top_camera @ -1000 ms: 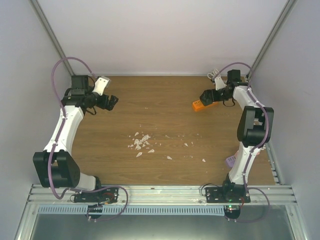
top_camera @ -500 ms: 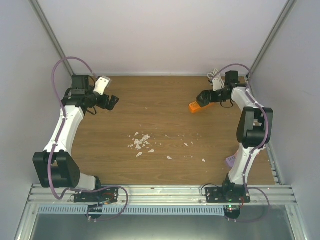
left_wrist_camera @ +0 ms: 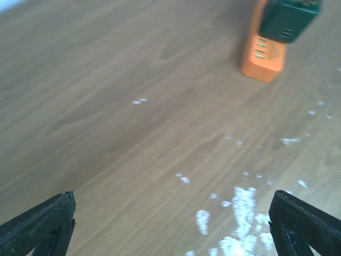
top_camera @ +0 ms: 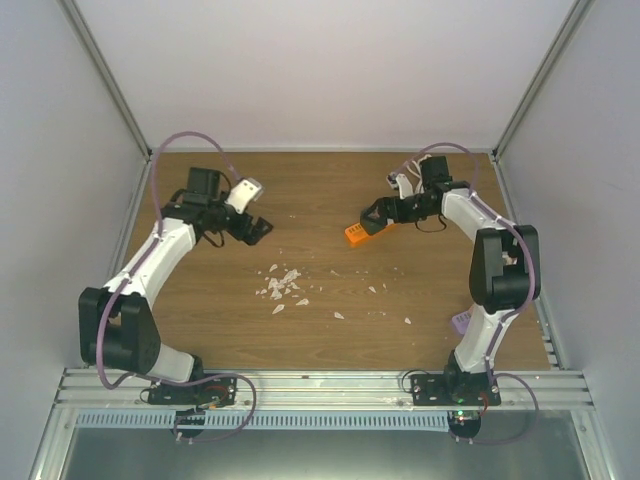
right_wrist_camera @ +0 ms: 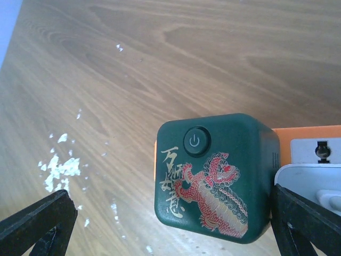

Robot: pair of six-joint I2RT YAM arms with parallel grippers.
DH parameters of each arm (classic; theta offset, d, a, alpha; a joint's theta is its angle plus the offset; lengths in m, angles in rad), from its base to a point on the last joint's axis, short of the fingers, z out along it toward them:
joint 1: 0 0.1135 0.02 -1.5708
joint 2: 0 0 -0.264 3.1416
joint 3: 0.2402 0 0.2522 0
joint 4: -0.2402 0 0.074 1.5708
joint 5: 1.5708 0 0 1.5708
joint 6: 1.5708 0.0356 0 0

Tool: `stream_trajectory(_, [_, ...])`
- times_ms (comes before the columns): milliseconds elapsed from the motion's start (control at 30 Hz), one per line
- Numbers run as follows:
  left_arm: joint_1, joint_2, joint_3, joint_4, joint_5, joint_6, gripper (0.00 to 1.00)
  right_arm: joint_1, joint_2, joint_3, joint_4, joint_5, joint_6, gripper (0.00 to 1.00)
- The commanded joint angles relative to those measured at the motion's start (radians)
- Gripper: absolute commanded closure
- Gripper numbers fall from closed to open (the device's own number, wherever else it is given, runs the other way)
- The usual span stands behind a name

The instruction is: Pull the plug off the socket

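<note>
Plug (right_wrist_camera: 311,181), white, seated in the orange-and-green socket (top_camera: 358,233) just right of centre on the bench (top_camera: 300,195), at lower right of the right-wrist view. Socket drawn in from the upper-right corner between spread right fingers (right_wrist_camera: 45,221), contact unclear. Left fingers (left_wrist_camera: 45,221) spread, empty, swung toward centre. Plug not yet out; probably set up for a two-armed pull

The wooden table (top_camera: 200,330) bears scattered white crumbs (top_camera: 282,285) near its middle and an orange socket (top_camera: 357,234).

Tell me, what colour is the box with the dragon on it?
The box is dark green; the right wrist view shows it best.
</note>
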Motion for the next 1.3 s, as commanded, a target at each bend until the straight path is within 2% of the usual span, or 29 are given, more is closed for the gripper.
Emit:
stream_trajectory(0, [-0.099,0.009,-0.086,0.131,0.053,-0.008,0.01,0.024,-0.046,-0.028,-0.026,-0.079,0.044,0.0])
stream_trajectory(133, [-0.168,0.04,-0.135,0.238,0.095,0.003,0.01,0.02,-0.073,0.001,-0.057,-0.074,-0.005,0.0])
stream_trajectory(333, [-0.288,0.182,-0.098,0.34,0.037,-0.007,0.01,-0.002,-0.125,0.017,-0.091,-0.089,-0.111,0.0])
stream_trajectory(633, [-0.408,0.427,0.106,0.344,0.003,0.027,0.01,-0.089,-0.213,0.03,-0.119,-0.121,-0.219,0.0])
stream_trajectory(900, [-0.467,0.625,0.299,0.313,-0.016,0.043,0.03,-0.234,-0.292,-0.029,-0.122,-0.153,-0.242,0.0])
stream_trajectory(1067, [-0.505,0.721,0.395,0.307,-0.044,0.048,0.07,-0.265,-0.332,-0.062,-0.118,-0.148,-0.236,0.0])
stream_trajectory(1267, [-0.539,0.837,0.534,0.275,-0.152,0.029,0.15,-0.286,-0.371,-0.086,-0.126,-0.144,-0.245,0.0])
